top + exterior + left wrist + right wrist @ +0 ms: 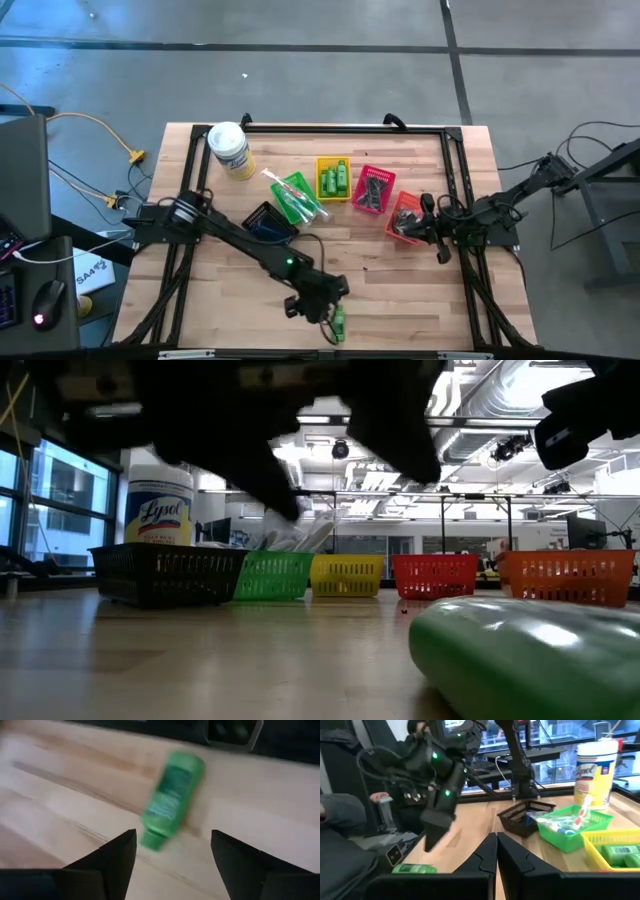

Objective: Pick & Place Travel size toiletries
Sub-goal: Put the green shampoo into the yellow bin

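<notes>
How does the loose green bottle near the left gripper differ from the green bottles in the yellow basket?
The loose green bottle lies alone on bare wood at the table's near edge; the basket bottles sit together in the yellow basket mid-table. The open left gripper hovers by the loose one; no gripper is near the others. All are bright green.

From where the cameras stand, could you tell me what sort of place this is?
Probably a robotics lab in an open office: a wooden table on bare concrete, exposed ceiling ducts, desks beyond, and a seated person.
</notes>
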`<state>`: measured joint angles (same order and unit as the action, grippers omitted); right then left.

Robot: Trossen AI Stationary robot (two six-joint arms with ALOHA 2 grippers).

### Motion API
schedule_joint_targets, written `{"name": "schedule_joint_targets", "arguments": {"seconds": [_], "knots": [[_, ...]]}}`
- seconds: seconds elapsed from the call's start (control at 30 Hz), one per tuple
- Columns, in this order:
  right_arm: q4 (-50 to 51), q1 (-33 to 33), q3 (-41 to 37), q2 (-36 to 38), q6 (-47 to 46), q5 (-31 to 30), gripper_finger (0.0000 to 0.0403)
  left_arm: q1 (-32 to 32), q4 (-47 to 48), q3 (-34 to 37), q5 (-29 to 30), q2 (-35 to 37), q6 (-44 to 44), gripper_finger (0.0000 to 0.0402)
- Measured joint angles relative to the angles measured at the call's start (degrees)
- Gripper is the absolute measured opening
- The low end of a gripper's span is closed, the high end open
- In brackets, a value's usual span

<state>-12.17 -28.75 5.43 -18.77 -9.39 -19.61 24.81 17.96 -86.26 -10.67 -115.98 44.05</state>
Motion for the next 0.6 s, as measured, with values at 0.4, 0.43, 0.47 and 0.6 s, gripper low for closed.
{"name": "schedule_joint_targets", "arguments": {"seconds": [0.4, 0.43, 0.47, 0.6], "knots": [[1.53, 0.00, 0.02, 0.34, -2.02, 0.54, 0.0003, 1.52, 2.89, -12.26, -3.07, -9.97, 6.64, 0.0249], [1.58, 0.00, 0.02, 0.29, -2.42, 0.43, 0.0003, 1.55, 3.50, -12.28, -3.25, -10.00, 6.74, 0.0249], [1.48, 0.00, 0.02, 0.28, -2.82, 0.36, 0.0003, 1.61, 3.40, -12.19, -3.42, -10.00, 6.82, 0.0249], [1.24, 0.00, 0.02, 0.25, -4.54, 0.33, 0.0002, 1.54, 1.81, -12.17, -3.53, -10.08, 9.21, 0.0249]]}}
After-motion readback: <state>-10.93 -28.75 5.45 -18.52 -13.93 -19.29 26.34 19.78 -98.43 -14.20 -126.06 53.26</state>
